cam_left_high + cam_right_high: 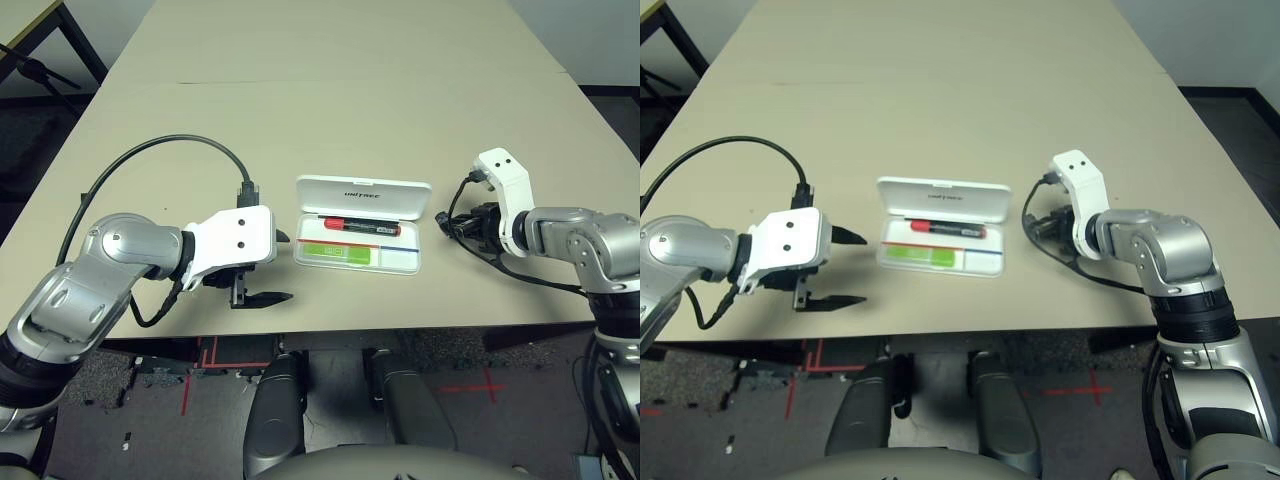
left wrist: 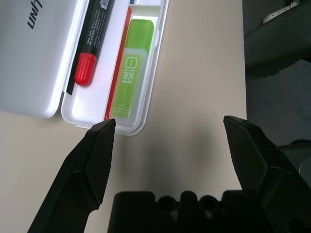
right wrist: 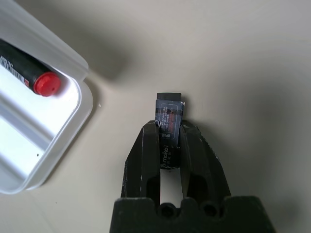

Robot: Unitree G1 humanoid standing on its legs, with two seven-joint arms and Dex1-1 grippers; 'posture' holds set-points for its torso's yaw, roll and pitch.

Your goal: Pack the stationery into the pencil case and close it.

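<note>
The right gripper (image 3: pixel 170 128), farther away than the open, empty left gripper (image 2: pixel 170 127), is closed on the dark block (image 3: pixel 169 121); the open case (image 1: pixel 400 262) lies to its left.

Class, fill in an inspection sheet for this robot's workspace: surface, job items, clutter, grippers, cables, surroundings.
Surface: plain beige table, large.
Job items: pencil case open, lid raised; red-and-black marker and green stick inside; dark block outside the case.
Clutter: nothing seen.
Grippers: left gripper open and empty, beside the case; right gripper shut on the dark block.
Cables: black cable arching over the left arm; another looping by the right arm.
Surroundings: dark grey floor with red tape marks.
</note>
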